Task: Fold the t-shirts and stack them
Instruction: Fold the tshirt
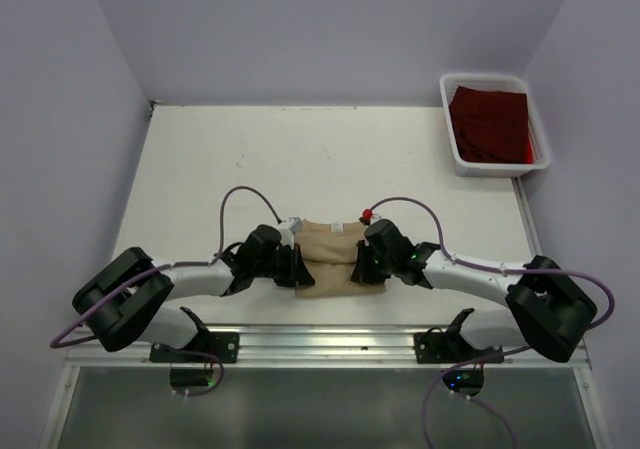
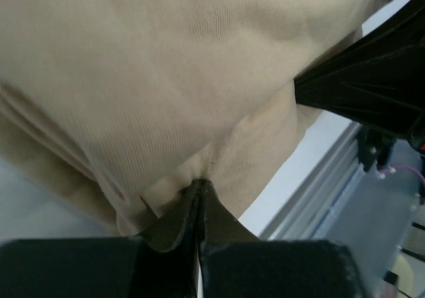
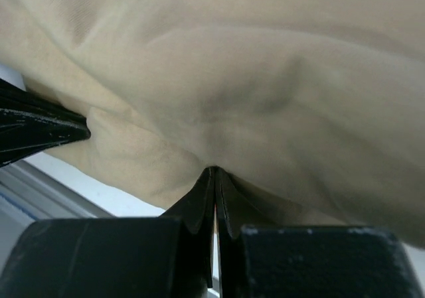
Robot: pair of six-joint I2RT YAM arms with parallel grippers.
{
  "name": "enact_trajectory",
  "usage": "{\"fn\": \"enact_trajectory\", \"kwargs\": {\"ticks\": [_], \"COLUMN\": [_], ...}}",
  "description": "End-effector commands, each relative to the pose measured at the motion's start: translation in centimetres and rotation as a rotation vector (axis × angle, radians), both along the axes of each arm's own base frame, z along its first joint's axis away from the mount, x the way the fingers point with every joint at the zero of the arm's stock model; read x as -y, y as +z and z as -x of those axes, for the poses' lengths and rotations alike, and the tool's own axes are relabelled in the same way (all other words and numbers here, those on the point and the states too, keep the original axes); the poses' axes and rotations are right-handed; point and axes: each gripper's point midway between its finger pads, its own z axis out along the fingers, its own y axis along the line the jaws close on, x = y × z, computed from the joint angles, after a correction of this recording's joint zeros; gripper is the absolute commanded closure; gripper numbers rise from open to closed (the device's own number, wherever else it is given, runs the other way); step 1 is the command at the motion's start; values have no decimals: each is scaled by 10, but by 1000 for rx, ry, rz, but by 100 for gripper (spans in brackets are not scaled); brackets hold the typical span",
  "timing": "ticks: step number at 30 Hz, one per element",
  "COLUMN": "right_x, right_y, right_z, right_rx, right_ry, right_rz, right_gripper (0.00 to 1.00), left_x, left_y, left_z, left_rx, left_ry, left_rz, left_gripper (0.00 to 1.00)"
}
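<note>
At its own tips, the left end effector (image 2: 199, 185) has its fingers pressed together on a pucker of the tan t-shirt (image 1: 328, 249), with creases running out from the pinch. The right end effector (image 3: 214, 173) is clamped the same way on the opposite side edge. The shirt lies directly between the two, with its cloth spreading forward and away from both sets of fingertips. Neither arm is nearer, because each holds its own side. The held edge runs left to right across the arms, and the bundle looks close to square, with one crease crossing it. I judge this to be a fold in progress, so the next move should carry both pinches together, square to that edge. Below the shirt is the counter (image 1: 300, 159). Far forward and to the right of the right end effector, well apart from it, the dark red t-shirt (image 1: 490, 124) sits in the white bin (image 1: 490, 168), not yet stacked.
</note>
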Motion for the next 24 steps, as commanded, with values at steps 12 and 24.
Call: {"fn": "enact_trajectory", "kwargs": {"ticks": [12, 24], "right_x": [12, -17], "right_y": [28, 59], "right_z": [17, 20], "right_rx": [-21, -4], "right_ry": [-29, 4], "right_rz": [28, -155], "right_gripper": [100, 100], "left_x": [19, 46], "left_y": [12, 37], "left_z": [51, 24], "left_rx": [-67, 17], "left_ry": [-11, -20], "left_rz": [-189, -193], "left_gripper": [100, 100]}}
